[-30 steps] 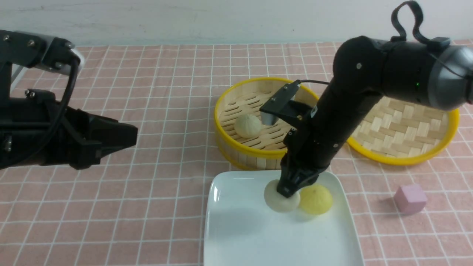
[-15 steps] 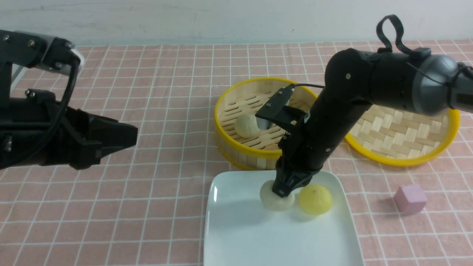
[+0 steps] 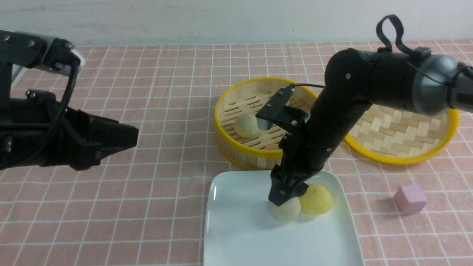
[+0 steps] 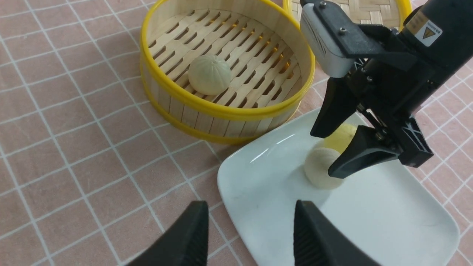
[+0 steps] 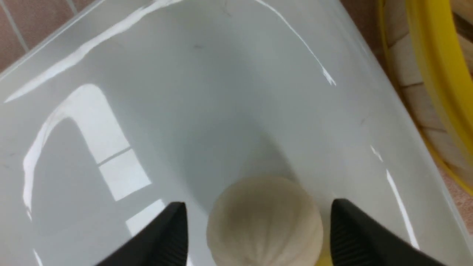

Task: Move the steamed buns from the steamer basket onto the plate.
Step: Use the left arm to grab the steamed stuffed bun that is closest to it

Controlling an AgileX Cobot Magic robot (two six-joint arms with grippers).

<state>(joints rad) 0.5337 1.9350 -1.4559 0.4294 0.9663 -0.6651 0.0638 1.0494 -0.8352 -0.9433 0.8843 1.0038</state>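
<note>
the right gripper (image 3: 287,195) hangs low over the white plate (image 3: 236,236). its jaws are spread wide, with a gap on either side of the pale steamed bun (image 3: 285,210) that sits on the plate between them, so nothing is clamped. a yellow steamed bun (image 3: 317,199) also rests on the plate, touching the pale one on the robot's right side. the third bun (image 3: 247,125), pale too, lies on the slatted floor of the bamboo steamer basket (image 3: 236,149), which stands just beyond the plate's far edge. the left gripper (image 3: 127,135) hovers well to the left of the plate, jaws apart and empty. a woven lid (image 3: 402,129) lies beyond the plate's far right corner. a pink cube (image 3: 410,198) sits right of the plate on the checked tablecloth (image 3: 147,207).
</note>
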